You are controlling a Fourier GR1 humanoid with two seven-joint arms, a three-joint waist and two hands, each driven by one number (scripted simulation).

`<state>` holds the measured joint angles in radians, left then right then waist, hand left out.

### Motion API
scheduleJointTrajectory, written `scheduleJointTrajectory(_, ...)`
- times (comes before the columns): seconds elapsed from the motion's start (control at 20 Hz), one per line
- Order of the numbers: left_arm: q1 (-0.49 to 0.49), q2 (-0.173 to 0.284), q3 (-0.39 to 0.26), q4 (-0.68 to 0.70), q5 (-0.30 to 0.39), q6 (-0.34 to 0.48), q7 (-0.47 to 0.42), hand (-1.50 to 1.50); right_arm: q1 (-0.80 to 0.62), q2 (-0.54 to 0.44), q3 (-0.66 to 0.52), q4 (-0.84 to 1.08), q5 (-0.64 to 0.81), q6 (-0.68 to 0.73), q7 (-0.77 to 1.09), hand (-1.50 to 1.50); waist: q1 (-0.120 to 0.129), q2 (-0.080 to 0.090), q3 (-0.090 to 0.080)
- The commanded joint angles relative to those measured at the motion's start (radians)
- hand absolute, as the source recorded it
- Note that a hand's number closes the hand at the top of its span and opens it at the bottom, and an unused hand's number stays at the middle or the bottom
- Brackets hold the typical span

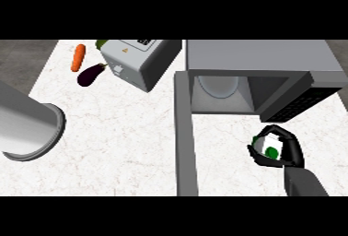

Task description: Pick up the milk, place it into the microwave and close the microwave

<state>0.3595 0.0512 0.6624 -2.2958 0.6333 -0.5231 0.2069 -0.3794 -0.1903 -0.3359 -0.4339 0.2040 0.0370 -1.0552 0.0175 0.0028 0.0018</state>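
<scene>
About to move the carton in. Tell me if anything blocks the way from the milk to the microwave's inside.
Nothing visible does. The right hand holds the milk just in front of the microwave, whose door stands open to the left. Inside, only the round turntable plate shows.

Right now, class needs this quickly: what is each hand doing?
Right hand: shut on the milk carton, in front of the open microwave.
Left hand: not in view.

White-and-green milk carton [269,146], grey microwave [262,57], orange carrot [78,57], dark, seemingly purple eggplant [91,75], white faintly veined counter [115,138]
</scene>
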Motion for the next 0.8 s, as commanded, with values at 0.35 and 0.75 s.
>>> scheduleJointTrajectory(0.35, -0.032, 0.039, 0.02, -0.052, 0.06, 0.076, 0.094, -1.5, 0.002, 0.105, 0.098, -0.172, -0.029, 0.129, 0.024, 1.5, -0.018, -0.006, -0.002)
scheduleJointTrajectory(0.75, 0.053, -0.03, 0.071, -0.005, 0.062, -0.065, 0.012, -1.5, 0.092, 0.183, 0.204, -0.613, -0.034, -0.004, 0.367, 1.5, -0.015, -0.008, -0.003)
